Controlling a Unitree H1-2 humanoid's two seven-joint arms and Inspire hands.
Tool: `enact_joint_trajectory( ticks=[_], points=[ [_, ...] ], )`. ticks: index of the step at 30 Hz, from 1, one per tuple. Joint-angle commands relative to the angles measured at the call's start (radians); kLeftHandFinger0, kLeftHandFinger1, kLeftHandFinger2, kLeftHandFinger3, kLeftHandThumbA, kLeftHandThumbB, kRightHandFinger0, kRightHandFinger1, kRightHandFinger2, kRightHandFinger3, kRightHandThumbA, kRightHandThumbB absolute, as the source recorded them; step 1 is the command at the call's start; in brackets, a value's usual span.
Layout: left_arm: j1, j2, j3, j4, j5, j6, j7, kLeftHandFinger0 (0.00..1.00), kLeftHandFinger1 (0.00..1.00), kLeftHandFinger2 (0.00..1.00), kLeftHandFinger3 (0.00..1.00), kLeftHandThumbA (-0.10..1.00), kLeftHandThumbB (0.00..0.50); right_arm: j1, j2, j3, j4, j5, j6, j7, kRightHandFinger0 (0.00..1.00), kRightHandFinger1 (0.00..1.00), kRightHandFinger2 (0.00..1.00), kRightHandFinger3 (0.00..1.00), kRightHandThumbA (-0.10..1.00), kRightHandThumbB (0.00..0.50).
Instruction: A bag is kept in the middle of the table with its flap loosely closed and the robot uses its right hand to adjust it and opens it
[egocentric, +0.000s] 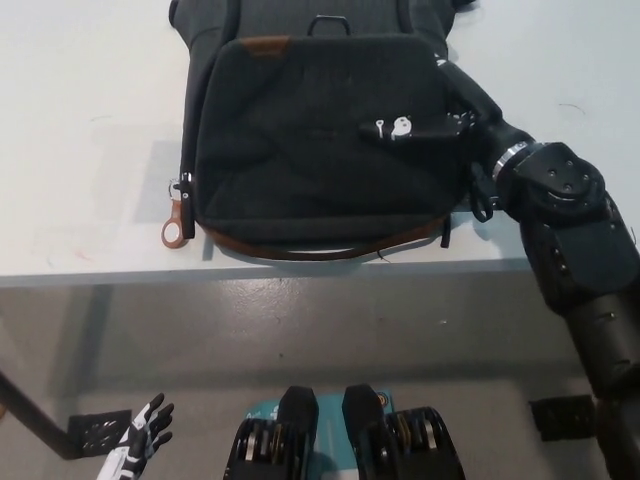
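Observation:
A dark grey bag lies flat in the middle of the white table. Its front flap, edged with brown trim along the bottom, is lying down over the bag. My black right hand rests on the flap's right side, reaching in from the right edge; a white-marked part of it lies on top of the fabric. The rest of that hand blends into the dark bag. My white left hand hangs open at the lower left, far below the table.
A brown leather ring tag hangs from the zipper at the bag's left side. A metal carry handle sits at the bag's top. The table's front edge runs just below the bag.

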Motion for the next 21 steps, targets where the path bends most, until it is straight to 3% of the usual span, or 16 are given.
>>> enact_joint_trajectory(
  ticks=[1, 2, 3, 4, 5, 7, 8, 11, 16, 19, 21],
  points=[
    [-0.006, 0.018, 0.003, -0.030, -0.013, 0.003, -0.021, 1.00, 1.00, 1.00, 1.00, 1.00, 0.500, -0.027, 0.018, 0.033, 0.072, -0.053, -0.019, 0.007, 0.28, 0.31, 0.39, 0.46, 0.48, 0.323],
    [-0.007, 0.017, 0.005, -0.030, -0.012, 0.001, -0.018, 1.00, 1.00, 1.00, 1.00, 1.00, 0.500, -0.030, 0.025, 0.045, 0.096, -0.113, -0.052, -0.099, 0.01, 0.07, 0.25, 0.25, 0.18, 0.310],
    [-0.009, 0.018, 0.006, -0.029, -0.021, 0.000, -0.023, 1.00, 1.00, 1.00, 1.00, 1.00, 0.500, -0.029, 0.029, 0.041, 0.106, -0.129, -0.094, -0.146, 0.00, 0.12, 0.34, 0.27, 0.00, 0.250],
    [-0.007, 0.018, 0.005, -0.031, -0.022, 0.002, -0.025, 1.00, 1.00, 1.00, 1.00, 1.00, 0.500, -0.025, 0.031, 0.036, 0.101, -0.135, -0.101, -0.170, 0.00, 0.29, 0.54, 0.40, -0.09, 0.181],
    [-0.006, 0.018, 0.005, -0.031, -0.021, 0.003, -0.026, 1.00, 1.00, 1.00, 1.00, 1.00, 0.500, -0.023, 0.032, 0.034, 0.099, -0.137, -0.104, -0.180, 0.00, 0.37, 0.63, 0.56, -0.10, 0.098],
    [-0.005, 0.020, 0.004, -0.030, -0.020, 0.003, -0.030, 1.00, 1.00, 1.00, 1.00, 1.00, 0.500, -0.007, 0.039, 0.017, 0.063, -0.141, -0.109, -0.222, 0.00, 0.43, 0.71, 0.71, -0.10, 0.099],
    [-0.003, 0.020, 0.003, -0.031, -0.020, 0.001, -0.032, 1.00, 1.00, 1.00, 1.00, 1.00, 0.500, 0.001, 0.040, 0.015, 0.041, -0.152, -0.110, -0.244, 0.00, 0.45, 0.73, 0.74, -0.10, 0.105],
    [-0.006, 0.016, 0.003, -0.024, -0.016, -0.001, -0.028, 1.00, 1.00, 1.00, 1.00, 1.00, 0.500, 0.019, 0.044, -0.003, -0.008, -0.157, -0.131, -0.279, 0.02, 0.48, 0.76, 0.73, -0.10, 0.083],
    [0.003, 0.016, 0.003, -0.029, -0.019, 0.003, -0.031, 1.00, 1.00, 1.00, 1.00, 1.00, 0.500, 0.054, 0.058, -0.033, -0.105, -0.137, -0.107, -0.286, 0.05, 0.53, 0.87, 0.87, -0.10, 0.095],
    [0.002, 0.013, 0.004, -0.025, -0.018, -0.005, -0.028, 1.00, 1.00, 1.00, 1.00, 1.00, 0.500, 0.096, 0.061, -0.033, -0.217, -0.159, -0.093, -0.301, 0.08, 0.53, 0.86, 0.83, -0.10, 0.096],
    [0.005, 0.014, 0.005, -0.028, -0.017, -0.005, -0.026, 1.00, 1.00, 1.00, 1.00, 1.00, 0.500, 0.134, 0.068, -0.035, -0.301, -0.164, -0.116, -0.305, 0.04, 0.48, 0.83, 0.80, -0.10, 0.103]
  ],
)
